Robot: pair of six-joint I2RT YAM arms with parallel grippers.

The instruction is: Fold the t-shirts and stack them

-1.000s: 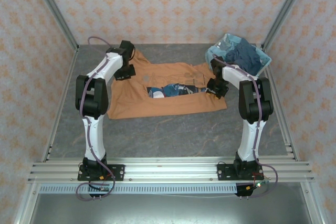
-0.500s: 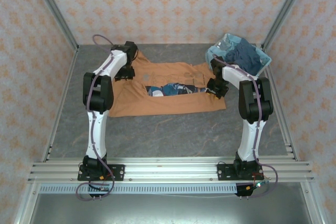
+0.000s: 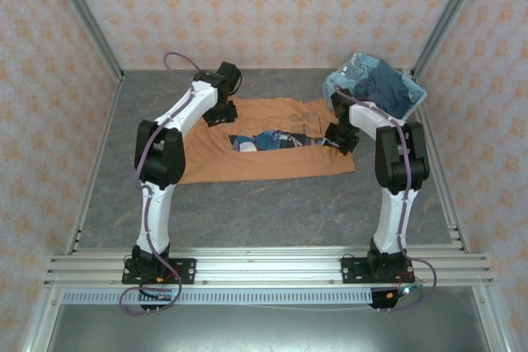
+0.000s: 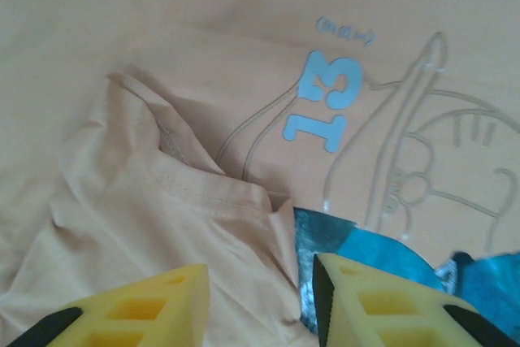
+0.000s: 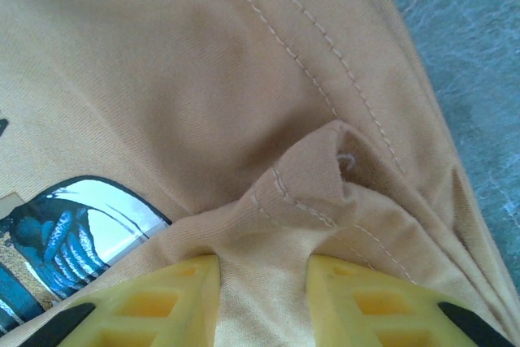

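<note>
On the overhead feed the orange shirt [image 3: 264, 150] lies spread across the middle of the table [image 3: 247, 204], its long side running left to right and its dark, many-coloured print face up near the centre. My left tool [image 3: 219, 113] sits over the shirt's far left part, and my right tool [image 3: 340, 139] is at its right edge.

From the left wrist, the left tool [image 4: 260, 282] has its two yellow fingers [image 4: 138, 314] standing apart, with nothing clamped. Below them a flap of the orange shirt [image 4: 162, 201] is folded over and rumpled. A pale blue "13" [image 4: 325, 111] and a thin outline drawing sit just beyond it, and a patch of blue print [image 4: 382, 258] lies beside the right-hand finger.

From the right wrist, the right tool [image 5: 264, 282] has its fingers part open around a fold of the orange shirt [image 5: 203, 79]. A stitched hem is bunched into a ridge that rises between its fingers [image 5: 146, 306], with creases drawn in toward the gap. A corner of the blue print [image 5: 65, 233] is at the left and bare table [image 5: 479, 54] at the right.

The basket [image 3: 330, 84] stands at the far right corner of the table, just beyond the right tool. It holds a heap of dark blue cloth [image 3: 359, 68].
</note>
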